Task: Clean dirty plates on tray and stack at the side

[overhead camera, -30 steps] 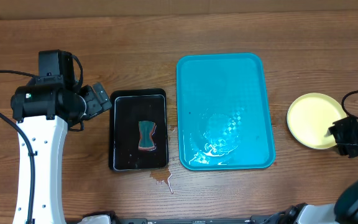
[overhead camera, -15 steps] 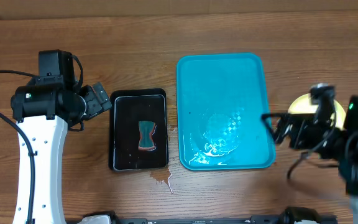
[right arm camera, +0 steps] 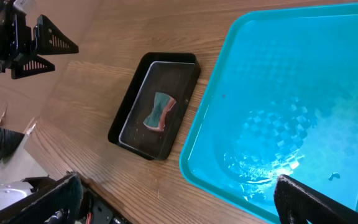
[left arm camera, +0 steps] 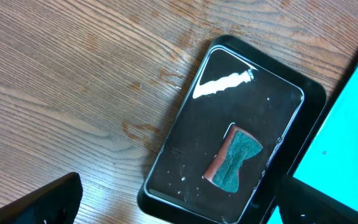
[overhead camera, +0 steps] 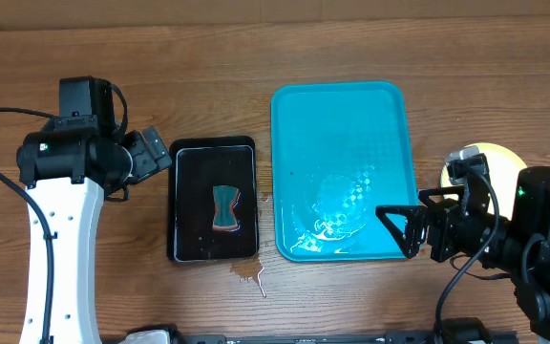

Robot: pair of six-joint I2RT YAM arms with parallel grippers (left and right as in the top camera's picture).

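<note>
Status: plates (overhead camera: 499, 158) sit stacked on the worktop (overhead camera: 256, 48) just right of the turquoise tray (overhead camera: 342, 124), half hidden by the right arm; their count cannot be read. The tray carries no plates, only a wet film toward its near left corner. Right gripper (overhead camera: 399, 232) hangs over the near right corner, fingers spread, nothing held. Left gripper (overhead camera: 163, 153) is likewise spread and empty, beside the black tray (overhead camera: 184, 201) where the sponge (overhead camera: 225, 208) lies.

Judgement: cleaning and stacking look finished. The next move calls for drawing the right arm clear without nudging the stack.
</note>
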